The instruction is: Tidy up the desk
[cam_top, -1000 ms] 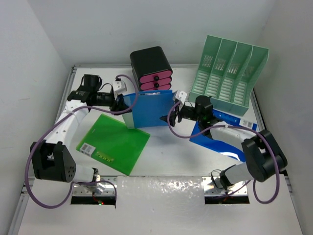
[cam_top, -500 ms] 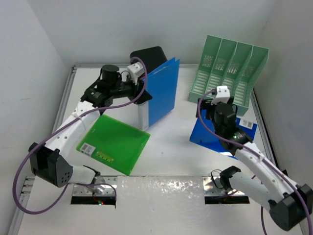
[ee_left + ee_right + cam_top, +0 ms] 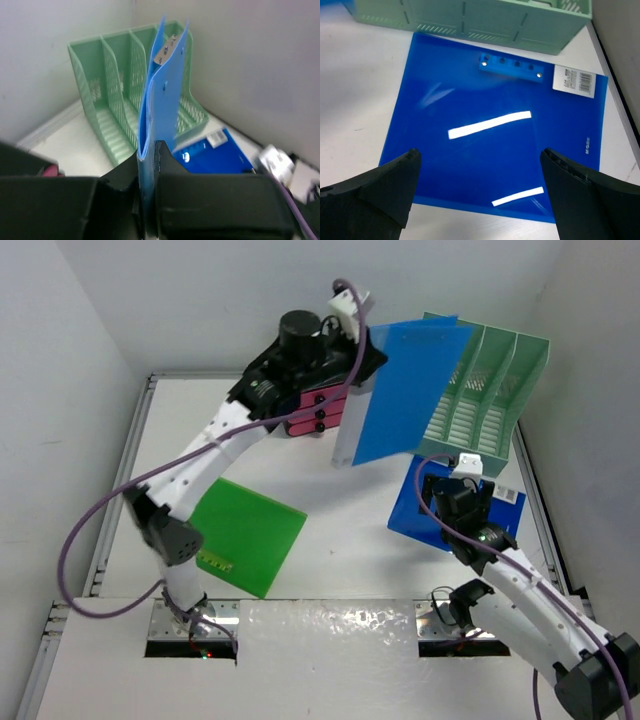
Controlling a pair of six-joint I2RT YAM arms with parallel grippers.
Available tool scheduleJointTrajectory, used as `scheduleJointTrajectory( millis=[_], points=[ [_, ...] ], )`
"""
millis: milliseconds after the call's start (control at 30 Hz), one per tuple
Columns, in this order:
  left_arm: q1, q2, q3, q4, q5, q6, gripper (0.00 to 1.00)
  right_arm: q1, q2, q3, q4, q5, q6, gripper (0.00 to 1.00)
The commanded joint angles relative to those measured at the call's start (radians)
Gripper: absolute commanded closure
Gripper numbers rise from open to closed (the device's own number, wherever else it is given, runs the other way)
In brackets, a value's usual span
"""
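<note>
My left gripper [image 3: 366, 348] is shut on a light blue folder [image 3: 408, 390] and holds it upright in the air, over the left slots of the green file rack [image 3: 490, 380]. In the left wrist view the folder [image 3: 162, 95] stands edge-on between my fingers [image 3: 165, 170], with the rack [image 3: 110, 100] behind it. My right gripper [image 3: 480, 175] is open and empty above a dark blue folder [image 3: 495, 130] that lies flat on the white desk [image 3: 340, 550]. That folder also shows in the top view [image 3: 425, 510]. A green folder [image 3: 245, 530] lies flat at the front left.
A black drawer unit with pink drawers [image 3: 315, 410] stands at the back, partly behind my left arm. The green rack stands at the back right corner, close to the wall. The desk's metal rails [image 3: 125, 470] run along its edges.
My left gripper has lifted the light blue folder off the desk and carried it right and back, up to the green rack. My right arm drew back over the dark blue folder.
</note>
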Motion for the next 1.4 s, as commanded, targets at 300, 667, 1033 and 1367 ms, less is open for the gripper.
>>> scheduleJointTrajectory(
  millis=[300,667,1033,1367],
  points=[
    [-0.016,0.345,0.485,0.076,-0.2,0.042,1.0,-0.002,-0.234,-0.023,-0.088,0.12,0.073,0.02],
    [-0.094,0.483,0.68,0.19,-0.418,0.145,1.0,-0.002,-0.24,0.002,-0.137,0.139,0.062,0.01],
    [-0.153,0.737,0.955,0.309,-0.686,0.227,1.0,-0.002,-0.268,0.067,-0.226,0.114,0.063,0.03],
    [-0.185,0.806,0.956,0.533,-0.731,0.312,1.0,-0.001,-0.269,0.129,-0.263,0.136,0.044,0.04]
  ],
)
